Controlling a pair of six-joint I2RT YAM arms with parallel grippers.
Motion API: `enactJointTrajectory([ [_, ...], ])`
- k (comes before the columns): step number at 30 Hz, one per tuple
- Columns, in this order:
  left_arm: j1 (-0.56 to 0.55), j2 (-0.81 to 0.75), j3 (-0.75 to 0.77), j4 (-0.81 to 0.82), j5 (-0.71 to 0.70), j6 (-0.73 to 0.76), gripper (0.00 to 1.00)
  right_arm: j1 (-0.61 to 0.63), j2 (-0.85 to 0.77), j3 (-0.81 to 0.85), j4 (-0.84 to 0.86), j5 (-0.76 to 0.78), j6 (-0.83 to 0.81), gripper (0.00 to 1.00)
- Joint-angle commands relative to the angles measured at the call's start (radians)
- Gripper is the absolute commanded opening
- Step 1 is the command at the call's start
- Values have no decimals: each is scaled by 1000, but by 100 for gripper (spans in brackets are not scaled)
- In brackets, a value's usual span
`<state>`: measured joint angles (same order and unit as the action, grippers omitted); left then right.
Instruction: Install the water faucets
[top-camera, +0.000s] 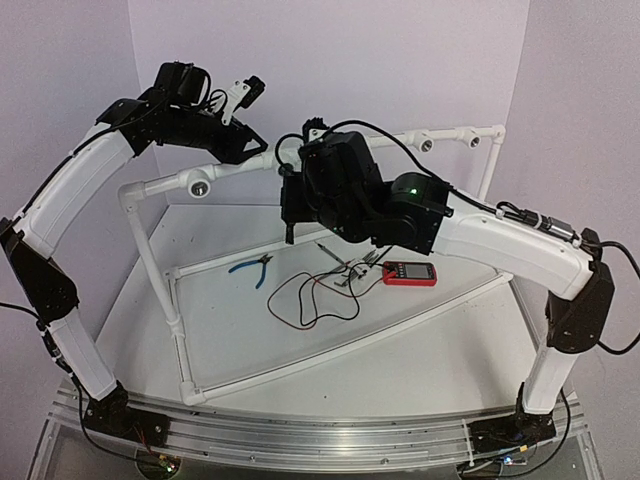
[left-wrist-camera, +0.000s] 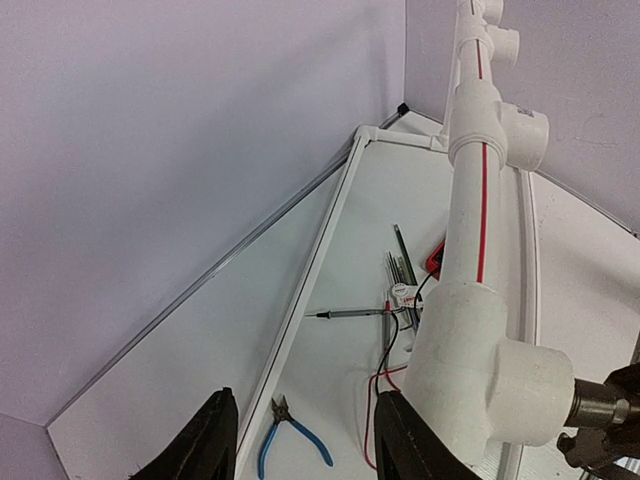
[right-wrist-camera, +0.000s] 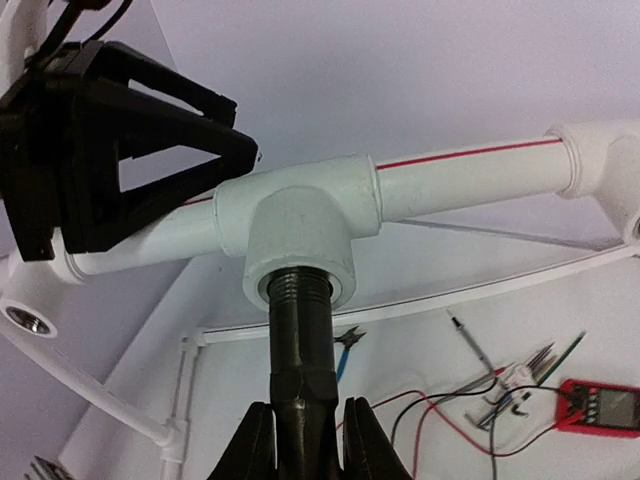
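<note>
The left arm arches up from the left side of the table. The left gripper sits at the top pipe of the white frame, just right of an open socket. In its wrist view the fingers are spread wide, with the table, the blue pliers and a lower pipe of the frame showing between them. The pipe runs past the right-hand finger, and it cannot be told whether the two touch.

Inside the frame, on the table, lie blue pliers, then a loose tangle of red and black wires with thin probes, then a red multimeter.

The right arm reaches in from the right to the middle of the top pipe. The right gripper is pinched on the faucet, a dark stem held in line with the two fingers. The faucet's threaded end stands in the mouth of the tee, with a few threads showing outside the rim. How deep it sits cannot be told. The tee is fitted on the pipe, which carries a thin red line. In the right wrist view the left gripper's black fingers are at the same pipe, just left of the tee and apart from the faucet.

Further right along the pipe, near the frame's far corner, two more sockets face forward.
</note>
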<state>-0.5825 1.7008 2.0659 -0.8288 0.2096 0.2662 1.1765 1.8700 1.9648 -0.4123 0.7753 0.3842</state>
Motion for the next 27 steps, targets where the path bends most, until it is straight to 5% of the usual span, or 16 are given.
enactJointTrajectory([
  [1, -73, -16, -26, -123, 171, 25, 49, -160, -108, -121, 210, -42, 358, 0],
  [13, -78, -29, -30, -104, 168, 72, 49, -243, -147, -267, 448, -273, 715, 0],
  [27, -83, -54, 34, -43, 64, 219, 50, -274, -202, -478, 659, -283, 1004, 0],
])
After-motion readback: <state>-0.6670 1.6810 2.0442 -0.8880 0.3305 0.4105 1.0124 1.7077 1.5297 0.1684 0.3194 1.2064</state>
